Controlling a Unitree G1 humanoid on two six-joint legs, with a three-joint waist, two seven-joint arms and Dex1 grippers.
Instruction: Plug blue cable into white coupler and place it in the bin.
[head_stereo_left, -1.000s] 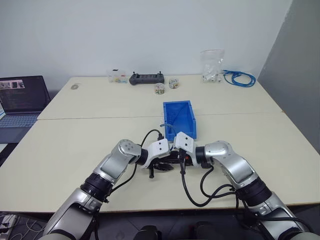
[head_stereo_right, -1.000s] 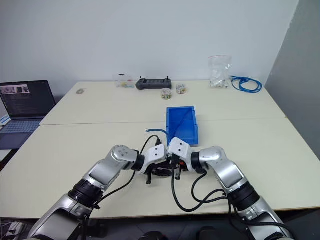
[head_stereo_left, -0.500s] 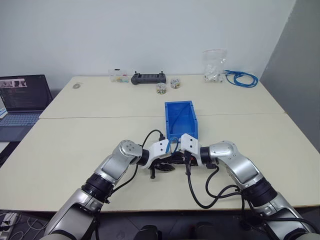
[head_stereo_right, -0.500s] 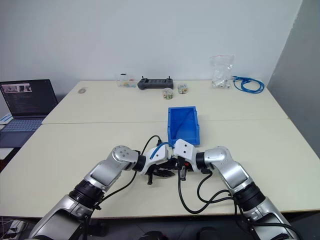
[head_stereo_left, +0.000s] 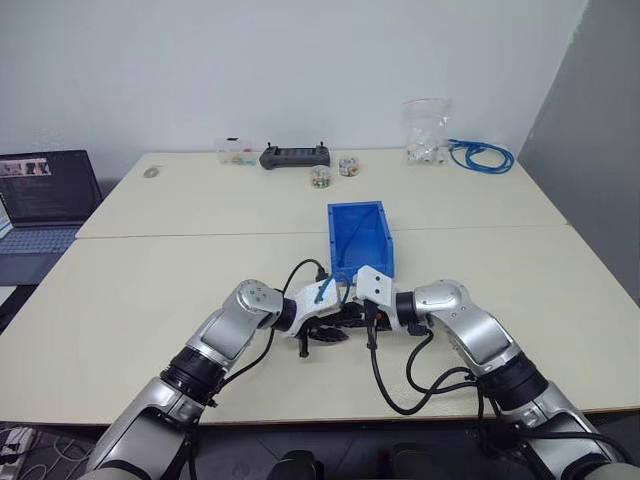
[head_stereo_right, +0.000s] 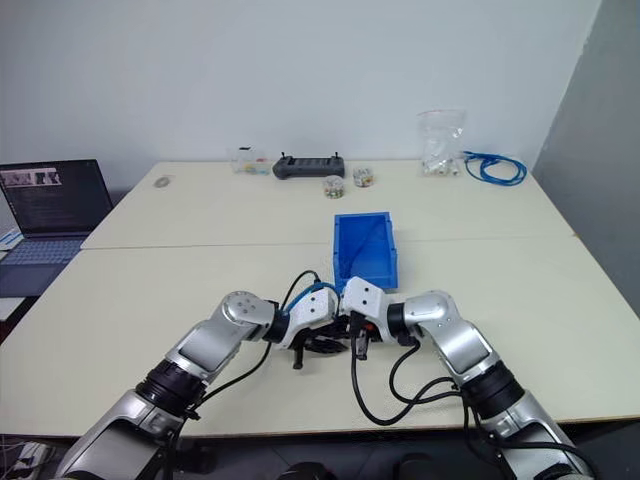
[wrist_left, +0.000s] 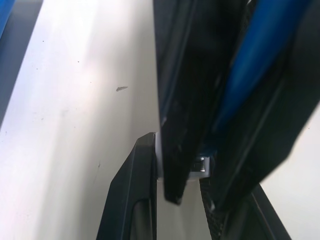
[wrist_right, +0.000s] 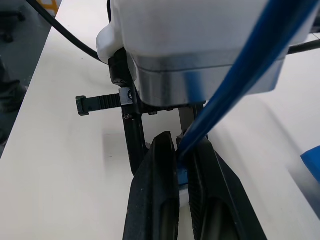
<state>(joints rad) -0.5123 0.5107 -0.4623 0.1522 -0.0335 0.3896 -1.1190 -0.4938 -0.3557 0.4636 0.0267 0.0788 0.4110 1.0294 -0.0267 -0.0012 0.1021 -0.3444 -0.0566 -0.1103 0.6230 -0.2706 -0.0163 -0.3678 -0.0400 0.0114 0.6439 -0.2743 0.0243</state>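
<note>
While both arms meet low over the near part of the table (head_stereo_left: 150, 300), the left gripper (head_stereo_left: 330, 322) and the right gripper (head_stereo_left: 352, 318) point at each other just in front of the bin (head_stereo_left: 358, 238). The right gripper's two fingers (wrist_right: 162, 200) are pressed together on the blue cable (wrist_right: 235, 85), which runs up from between them past the left wrist. In the left wrist view the left gripper's fingers (wrist_left: 132, 200) sit close around a small pale piece, probably the white coupler (wrist_left: 198, 165), at the cable's end, though I cannot tell this clearly. The bin stands open just beyond the grippers.
</note>
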